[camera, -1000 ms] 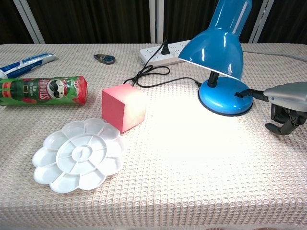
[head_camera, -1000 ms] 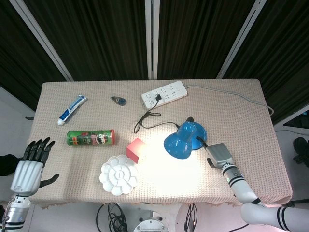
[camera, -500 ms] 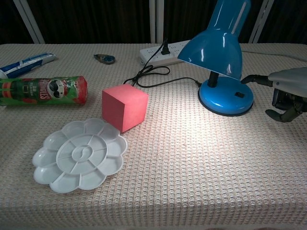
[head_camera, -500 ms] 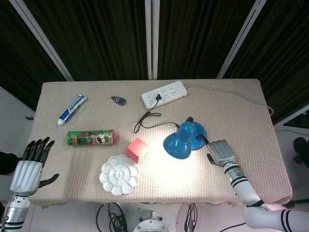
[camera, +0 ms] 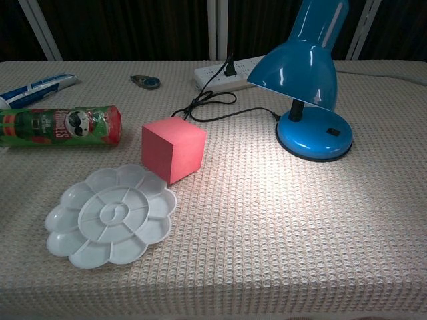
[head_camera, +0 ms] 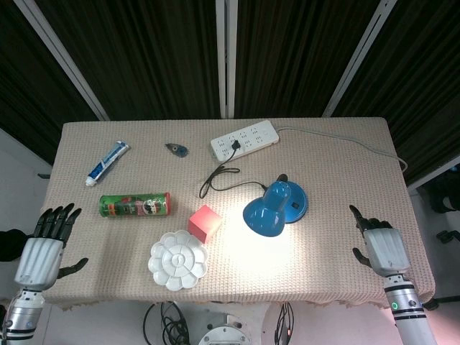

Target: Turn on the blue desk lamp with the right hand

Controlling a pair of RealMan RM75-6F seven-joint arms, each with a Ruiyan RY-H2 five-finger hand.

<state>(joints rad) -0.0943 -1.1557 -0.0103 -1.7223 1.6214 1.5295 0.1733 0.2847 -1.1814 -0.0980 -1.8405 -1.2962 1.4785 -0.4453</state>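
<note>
Well left of the right hand (head_camera: 381,248), which holds nothing with only index finger and thumb extended at the tabletop (head_camera: 345,172) edge, the glossy blue metal desk lamp (head_camera: 275,208) shines beside a pink cube (head_camera: 205,222).

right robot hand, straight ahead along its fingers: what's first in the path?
In the head view the right robot hand sits near the table's right edge, fingers pointing toward the far side. The power strip's white cord lies ahead; the blue lamp is off to its left. Height is unclear.
</note>
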